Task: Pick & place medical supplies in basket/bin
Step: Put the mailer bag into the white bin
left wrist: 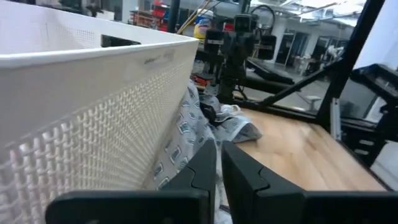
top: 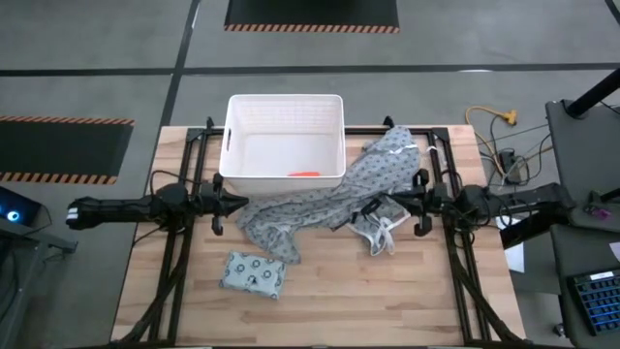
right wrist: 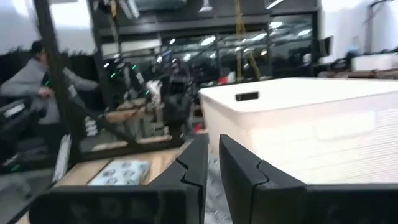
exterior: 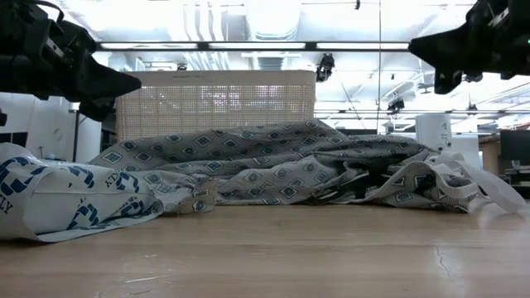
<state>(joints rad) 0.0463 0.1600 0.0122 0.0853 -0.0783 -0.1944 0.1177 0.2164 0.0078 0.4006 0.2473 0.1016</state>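
Crowding bin (top: 239, 145) front edge, gown (top: 334, 199)

Robotics lab: ceiling strip lights (exterior: 248, 45), hazard-taped floor mats (top: 310, 14).

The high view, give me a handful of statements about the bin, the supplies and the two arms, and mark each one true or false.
1. An orange item lies inside the white bin. True.
2. The pale green dotted packet is in the bin. False: it lies on the wooden table, nearer the front edge than the bin is.
3. The grey patterned gown is spread beside the bin and reaches its front wall. True.
4. The right gripper holds the packet. False: its jaws are shut and empty, above the gown.
5. The left gripper is inside the bin. False: it is outside, by the bin's front left corner.
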